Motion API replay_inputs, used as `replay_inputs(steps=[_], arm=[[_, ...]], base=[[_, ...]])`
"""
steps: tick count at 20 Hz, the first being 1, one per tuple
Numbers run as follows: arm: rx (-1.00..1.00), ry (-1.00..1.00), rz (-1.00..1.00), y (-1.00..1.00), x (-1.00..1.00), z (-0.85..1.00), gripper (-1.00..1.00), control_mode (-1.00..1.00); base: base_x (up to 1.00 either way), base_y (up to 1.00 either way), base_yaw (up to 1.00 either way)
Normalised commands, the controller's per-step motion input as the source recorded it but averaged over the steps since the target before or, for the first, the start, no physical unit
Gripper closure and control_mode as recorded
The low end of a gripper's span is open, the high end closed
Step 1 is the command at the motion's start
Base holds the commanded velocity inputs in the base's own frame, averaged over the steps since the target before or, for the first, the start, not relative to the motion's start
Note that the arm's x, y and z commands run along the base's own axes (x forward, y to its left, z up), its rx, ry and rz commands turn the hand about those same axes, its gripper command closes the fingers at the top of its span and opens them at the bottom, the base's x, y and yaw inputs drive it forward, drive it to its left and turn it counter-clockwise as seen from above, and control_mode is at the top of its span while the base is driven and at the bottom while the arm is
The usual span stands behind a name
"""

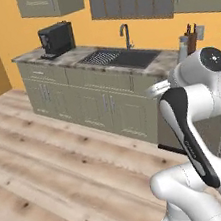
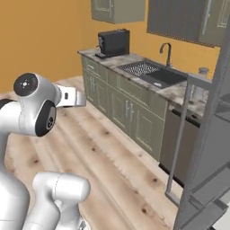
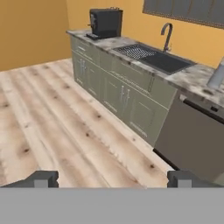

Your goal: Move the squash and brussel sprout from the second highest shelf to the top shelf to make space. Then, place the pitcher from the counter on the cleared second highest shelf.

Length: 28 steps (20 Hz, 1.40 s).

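- Facing the counter (image 3: 192, 81) from out on the wooden floor (image 1: 49, 157), the pincer (image 3: 112, 178) hangs with its two dark tips set wide apart and nothing between them.
- Taking the inset sink (image 3: 164, 61) as landmark: a black coffee machine (image 3: 105, 22) stands well to its left, the faucet (image 1: 126, 35) rises just behind it, and the pitcher (image 2: 200, 84) stands on the counter to its right.
- In the left base view the pitcher (image 1: 183, 49) sits just beside the brown knife block (image 1: 191, 40), partly hidden by the arm.
- An open fridge door (image 2: 197, 148) stands right of the sink, past the dishwasher (image 3: 192, 140); the shelves, squash and sprout cannot be made out from here.
- Judging by its look, the pitcher is a stiff, smooth, upright cylinder, likely slippery and prone to tipping if taken high; a squeeze across the mid-body, below the darker lid, seems safest.
- The squash and sprout come first by the task, and both are probably light and inclined to roll.
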Motion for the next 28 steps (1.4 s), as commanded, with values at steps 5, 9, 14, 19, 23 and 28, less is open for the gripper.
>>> replay_inputs(steps=[5, 9, 14, 19, 23, 28], arm=[[0.00, 0.00, 0.00, 0.00, 0.00, 0.00, -1.00, 1.00], [0.00, 0.00, 0.00, 0.00, 0.00, 0.00, -1.00, 1.00], [0.00, 0.00, 0.00, 0.00, 0.00, 0.00, -1.00, 1.00], [0.00, 0.00, 0.00, 0.00, 0.00, 0.00, -1.00, 1.00], [0.00, 0.00, 0.00, 0.00, 0.00, 0.00, -1.00, 1.00], [0.00, 0.00, 0.00, 0.00, 0.00, 0.00, -1.00, 1.00]], base=[[0.48, 0.34, -0.28], [0.40, 0.14, -0.45], [0.40, 0.16, -0.48], [0.46, 0.34, -0.45], [0.54, 0.44, -0.43], [0.61, 0.43, -0.42]])
